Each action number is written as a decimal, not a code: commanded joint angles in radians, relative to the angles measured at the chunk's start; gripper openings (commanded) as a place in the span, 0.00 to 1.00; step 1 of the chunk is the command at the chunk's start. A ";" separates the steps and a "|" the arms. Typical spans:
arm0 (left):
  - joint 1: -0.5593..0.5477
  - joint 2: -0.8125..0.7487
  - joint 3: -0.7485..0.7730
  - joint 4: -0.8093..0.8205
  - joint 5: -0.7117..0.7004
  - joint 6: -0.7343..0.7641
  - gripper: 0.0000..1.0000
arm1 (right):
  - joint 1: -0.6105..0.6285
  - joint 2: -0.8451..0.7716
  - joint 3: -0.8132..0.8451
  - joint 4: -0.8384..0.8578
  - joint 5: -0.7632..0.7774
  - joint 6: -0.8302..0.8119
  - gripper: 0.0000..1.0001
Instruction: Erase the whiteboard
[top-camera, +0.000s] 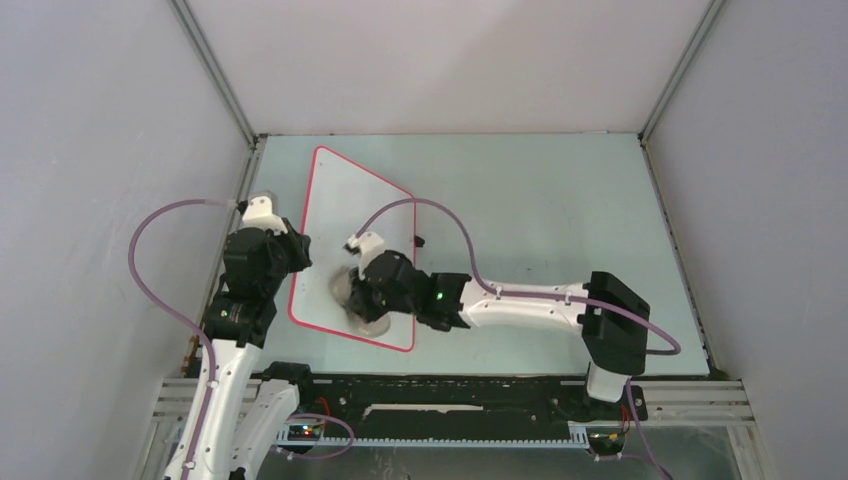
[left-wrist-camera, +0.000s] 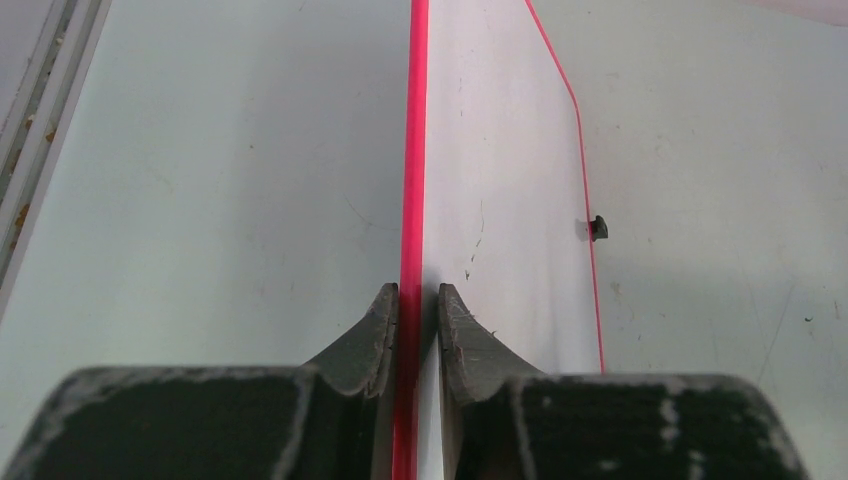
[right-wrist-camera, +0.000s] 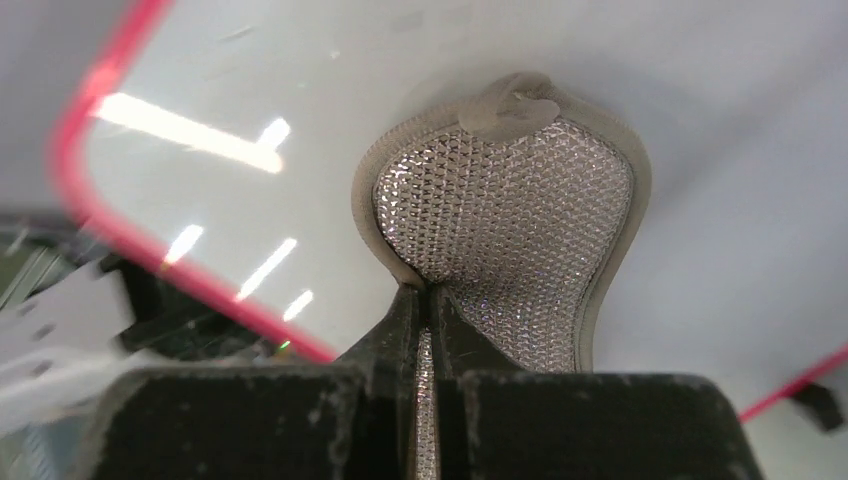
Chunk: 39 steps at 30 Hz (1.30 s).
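The whiteboard (top-camera: 345, 215), white with a red-pink rim, is held tilted over the table at the left. My left gripper (top-camera: 298, 256) is shut on its left rim; the left wrist view shows the red edge (left-wrist-camera: 412, 150) pinched between my fingers (left-wrist-camera: 372, 330). No green writing shows. My right gripper (top-camera: 352, 297) is shut on a grey knobbly cloth pad (right-wrist-camera: 505, 215) and presses it on the board's near part. A black clip (left-wrist-camera: 598, 228) sits on the board's right edge.
The pale green table (top-camera: 540, 220) reaches right of the board. White enclosure walls (top-camera: 120, 120) stand on the left, right and far sides. A black rail (top-camera: 450, 395) runs along the near edge. The right arm (top-camera: 530, 305) stretches across the near table.
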<state>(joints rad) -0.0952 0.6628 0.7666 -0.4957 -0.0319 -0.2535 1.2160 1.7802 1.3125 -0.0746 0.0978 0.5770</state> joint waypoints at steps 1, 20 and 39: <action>-0.014 0.017 -0.019 -0.055 0.035 0.000 0.00 | 0.064 -0.036 0.035 0.020 -0.081 -0.025 0.00; -0.013 0.009 -0.019 -0.053 0.048 -0.001 0.00 | -0.017 -0.090 -0.478 0.046 0.003 0.160 0.00; -0.012 0.008 -0.018 -0.055 0.037 0.000 0.00 | -0.027 -0.016 -0.109 0.036 -0.117 0.060 0.00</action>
<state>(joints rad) -0.0952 0.6609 0.7666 -0.4931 -0.0269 -0.2535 1.2106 1.7115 1.1995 -0.0231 0.0204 0.6281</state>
